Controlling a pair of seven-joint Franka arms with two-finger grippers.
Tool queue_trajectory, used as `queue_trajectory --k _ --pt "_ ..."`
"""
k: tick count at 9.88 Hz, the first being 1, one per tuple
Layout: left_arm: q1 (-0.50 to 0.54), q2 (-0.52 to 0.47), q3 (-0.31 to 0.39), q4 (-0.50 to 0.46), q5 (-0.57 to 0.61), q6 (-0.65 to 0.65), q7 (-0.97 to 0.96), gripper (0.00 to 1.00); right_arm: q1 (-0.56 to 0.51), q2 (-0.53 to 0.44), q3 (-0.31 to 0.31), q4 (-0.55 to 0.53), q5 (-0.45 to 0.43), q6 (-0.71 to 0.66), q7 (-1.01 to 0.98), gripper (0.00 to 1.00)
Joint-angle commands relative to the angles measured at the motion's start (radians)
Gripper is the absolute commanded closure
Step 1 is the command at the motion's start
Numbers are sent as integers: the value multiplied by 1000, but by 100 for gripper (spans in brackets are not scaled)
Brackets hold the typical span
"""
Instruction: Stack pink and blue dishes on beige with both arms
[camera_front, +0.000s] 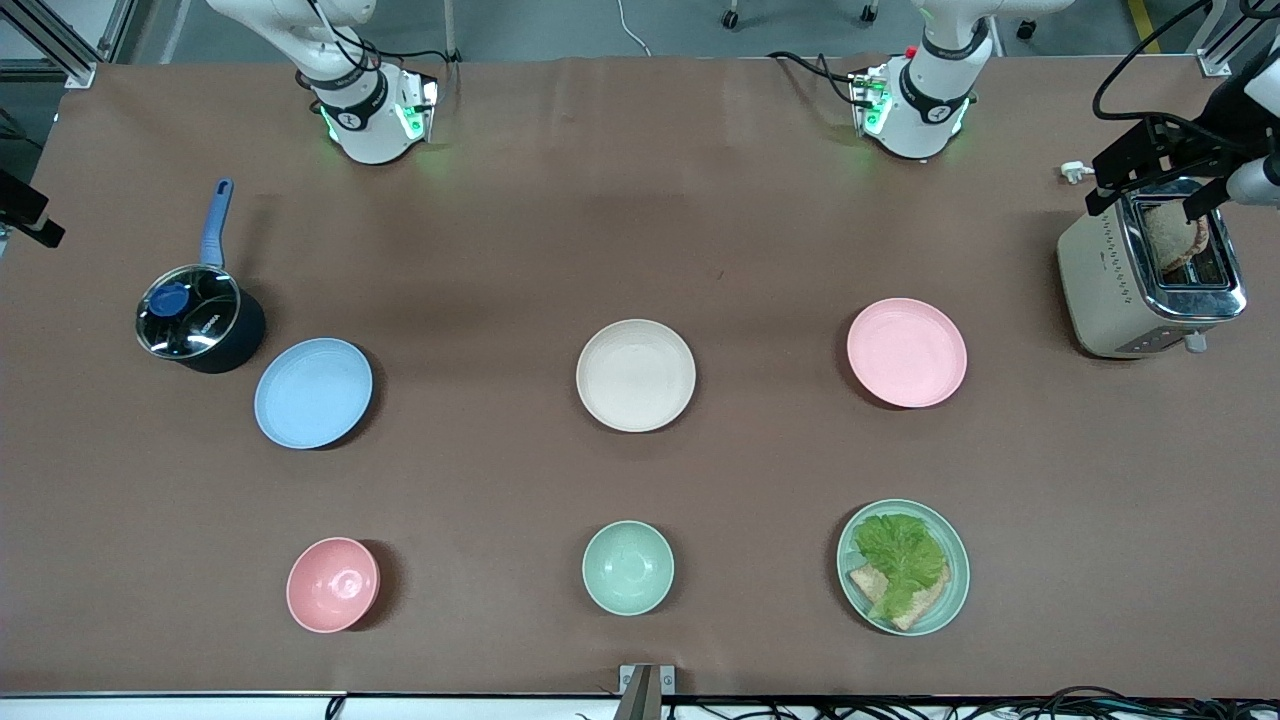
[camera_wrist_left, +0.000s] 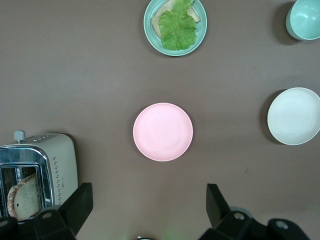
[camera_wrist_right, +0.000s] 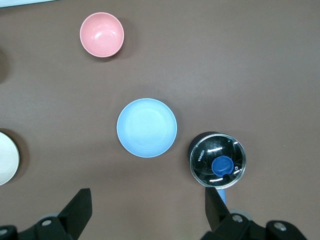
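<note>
The pastel blue plate (camera_front: 313, 392) (camera_wrist_right: 147, 127) lies toward the right arm's end of the table, beside a lidded pot. At the table's middle sits the cream-beige plate (camera_front: 636, 375) (camera_wrist_left: 294, 116). The pastel pink plate (camera_front: 907, 352) (camera_wrist_left: 163, 132) rests toward the left arm's end. All three lie flat and apart, with nothing on them. My left gripper (camera_wrist_left: 150, 210) hangs high and open over bare table between its base and the pink plate. High over bare table by the blue plate, my right gripper (camera_wrist_right: 147, 210) is open too. My left gripper shows in the front view.
A dark pot with a glass lid and blue handle (camera_front: 198, 318) stands beside the blue plate. A toaster holding bread (camera_front: 1150, 270) sits at the left arm's end, my left gripper overlapping it in the front view. Nearer the front camera: pink bowl (camera_front: 333, 584), mint bowl (camera_front: 628, 566), lettuce plate (camera_front: 903, 567).
</note>
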Motion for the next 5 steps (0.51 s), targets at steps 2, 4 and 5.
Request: queue_trajectory --k 2,4,5 --pt "-18 -3 10 -33 21 3 -4 0 -8 -2 0 0 10 -6 -11 0" --pt "-16 8 10 -33 16 0 -10 0 -8 -1 0 0 12 -6 -11 0" --pt "-13 11 24 -36 15 0 7 0 -8 1 0 -1 10 -4 -13 0"
